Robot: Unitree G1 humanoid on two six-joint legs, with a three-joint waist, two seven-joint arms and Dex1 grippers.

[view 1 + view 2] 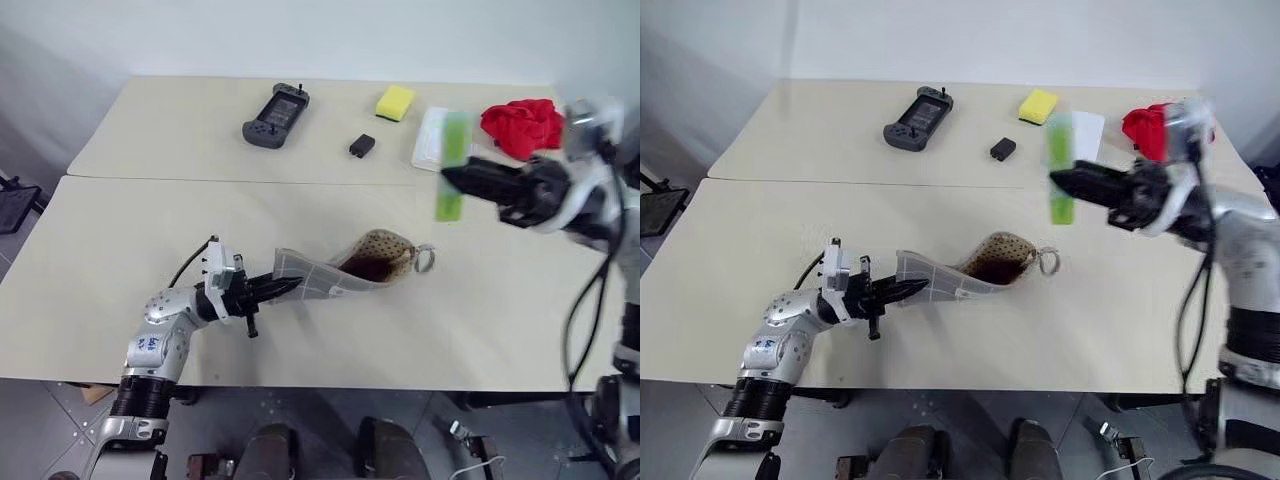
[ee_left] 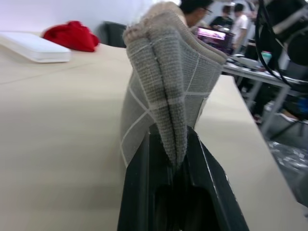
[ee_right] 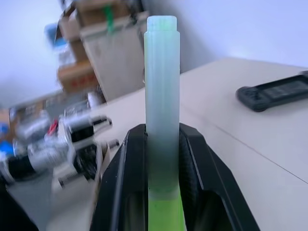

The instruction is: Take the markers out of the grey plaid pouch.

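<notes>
my right pincer [image 1: 447, 178] grips the green marker [image 1: 453, 167] upright, upper right of frame. my left pincer [image 1: 292, 287] is clenched on the pouch [image 1: 345, 268] at centre, mouth gaping.

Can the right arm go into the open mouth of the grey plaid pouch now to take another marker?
Probably not yet. The right gripper is shut on the light green marker, above the table. The way itself looks free: the left gripper holds the grey plaid pouch with its mouth open toward the right.

left tool [image 1: 290, 287]: clamps grey plaid pouch [image 1: 345, 270] | right tool [image 1: 448, 179]: grips light green marker [image 1: 453, 165]
</notes>
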